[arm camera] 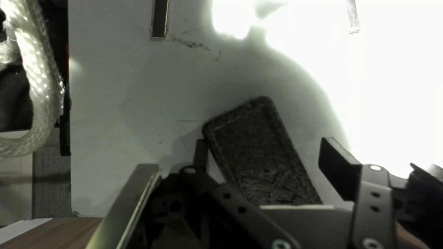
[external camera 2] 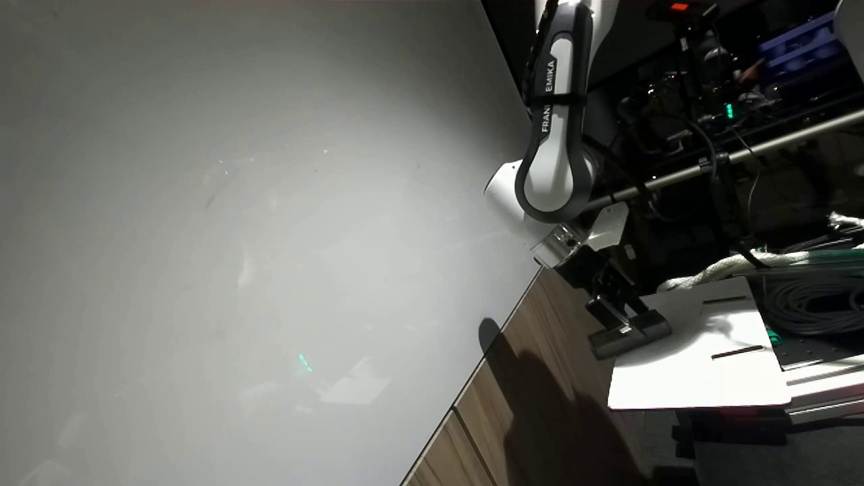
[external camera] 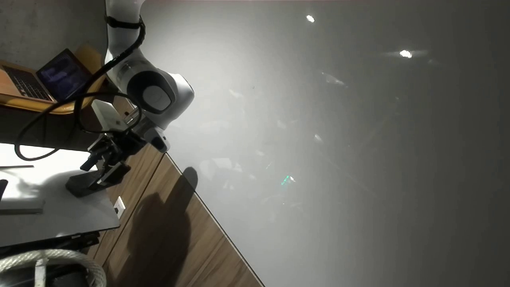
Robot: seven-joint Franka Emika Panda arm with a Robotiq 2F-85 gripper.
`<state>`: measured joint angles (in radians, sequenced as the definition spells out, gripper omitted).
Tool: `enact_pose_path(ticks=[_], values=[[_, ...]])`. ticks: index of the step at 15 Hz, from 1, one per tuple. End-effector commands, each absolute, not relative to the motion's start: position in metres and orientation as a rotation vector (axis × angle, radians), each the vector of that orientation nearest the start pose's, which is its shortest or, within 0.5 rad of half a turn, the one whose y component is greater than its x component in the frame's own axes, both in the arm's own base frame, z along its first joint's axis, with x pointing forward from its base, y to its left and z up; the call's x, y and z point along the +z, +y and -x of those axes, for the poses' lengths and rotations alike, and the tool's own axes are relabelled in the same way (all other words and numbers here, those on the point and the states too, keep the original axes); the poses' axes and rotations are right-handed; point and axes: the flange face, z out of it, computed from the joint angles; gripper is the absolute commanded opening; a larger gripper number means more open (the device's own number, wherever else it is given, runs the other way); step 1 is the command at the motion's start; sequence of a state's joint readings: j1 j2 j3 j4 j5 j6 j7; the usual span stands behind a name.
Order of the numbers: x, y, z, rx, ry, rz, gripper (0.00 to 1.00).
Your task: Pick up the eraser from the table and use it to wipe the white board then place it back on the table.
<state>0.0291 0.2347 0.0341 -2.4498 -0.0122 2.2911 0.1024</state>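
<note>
Nearest the wrist lens: gripper (arm camera: 268, 159), jaws apart on either side of eraser (arm camera: 259, 148), lying on white surface (arm camera: 114, 86). Readable only in an exterior view: "FRAN" and "EMIKA" on arm (external camera 2: 555, 172), split by strap (external camera 2: 565, 99). Visible solely in an exterior view: laptop (external camera: 63, 75).

The arm (external camera 2: 550, 172) is cased in white, edged in dark grey and lettered "FRAN" and "EMIKA" around a black strap (external camera 2: 565, 99). In an exterior view, a black cable (external camera: 115, 61) is looped on the left. The hand (arm camera: 268, 157) is built from angular black parts, studded with round silver screws (arm camera: 372, 243).
</note>
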Motion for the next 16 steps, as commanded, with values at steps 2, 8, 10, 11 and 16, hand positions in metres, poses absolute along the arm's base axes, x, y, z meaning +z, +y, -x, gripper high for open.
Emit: enact_pose_path(ticks=[2, 8, 10, 11, 16], values=[[0.183, 0.037, -0.439, 0.664, 0.030, 3.063, 0.83], [0.190, 0.057, -0.434, 0.707, -0.009, 3.041, 0.85], [0.191, 0.058, -0.436, 0.697, -0.020, 3.062, 0.88], [0.193, 0.057, -0.438, 0.681, -0.028, 3.076, 0.89], [0.220, 0.061, -0.441, 0.528, -0.220, 3.252, 0.68]])
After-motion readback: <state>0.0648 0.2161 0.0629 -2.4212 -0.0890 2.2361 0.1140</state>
